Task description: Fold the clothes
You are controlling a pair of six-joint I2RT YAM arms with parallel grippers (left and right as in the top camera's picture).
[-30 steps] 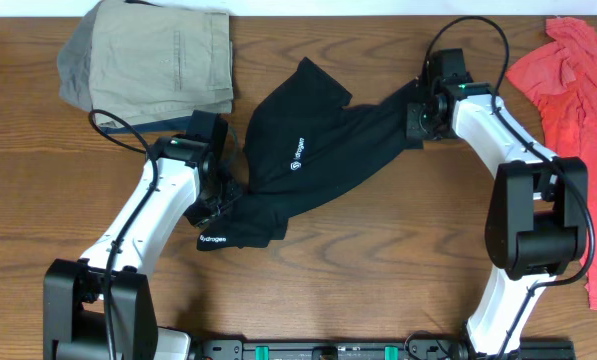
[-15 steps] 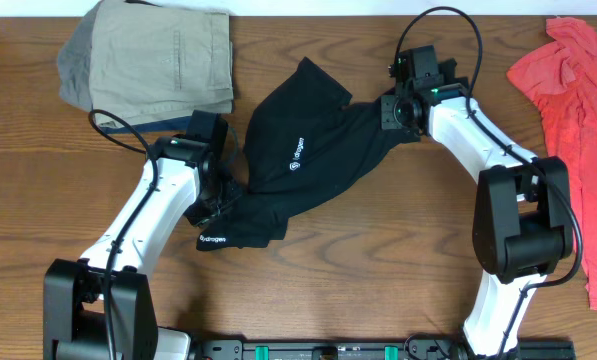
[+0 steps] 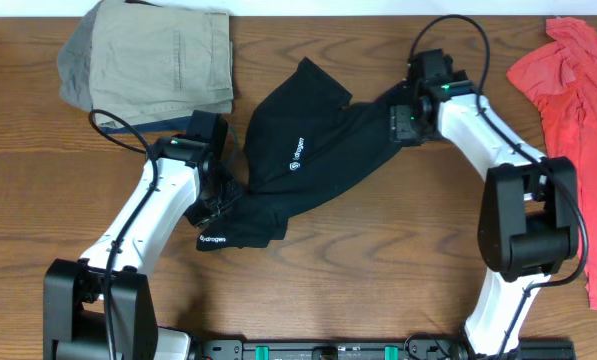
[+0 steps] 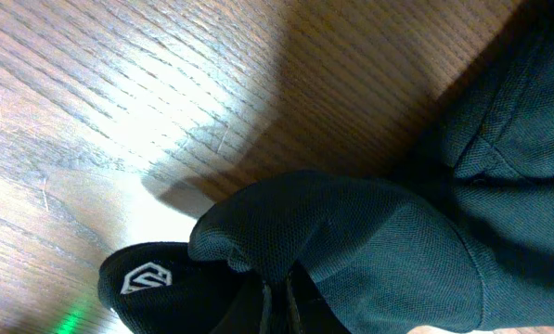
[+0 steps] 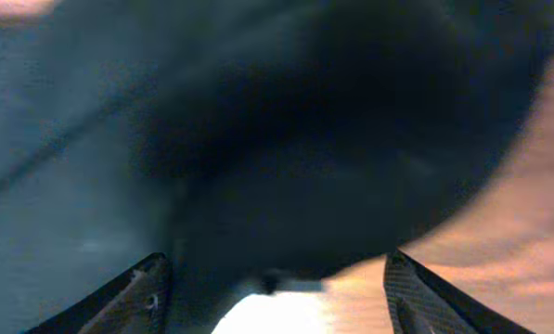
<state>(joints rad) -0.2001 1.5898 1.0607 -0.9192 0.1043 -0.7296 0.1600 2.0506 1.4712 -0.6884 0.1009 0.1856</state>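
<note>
A black shirt (image 3: 318, 160) with a small white logo lies crumpled across the middle of the table. My left gripper (image 3: 218, 197) is shut on a fold of the shirt's lower left part. In the left wrist view the black fabric (image 4: 351, 232) is pinched between the closed fingertips of the left gripper (image 4: 281, 311), next to a white logo (image 4: 145, 276). My right gripper (image 3: 402, 120) is at the shirt's right end. The right wrist view shows the right gripper (image 5: 277, 288) with jaws wide apart and the blurred black cloth (image 5: 286, 148) just ahead of them, not gripped.
Folded khaki trousers (image 3: 163, 55) lie on a grey garment (image 3: 73, 75) at the back left. A red shirt (image 3: 573, 90) lies spread at the right edge. Bare wooden table (image 3: 378, 270) fills the front.
My right gripper has opened and let go of the shirt's right end, shifting left and then a little back to the right. The left arm and its grip have not moved.
</note>
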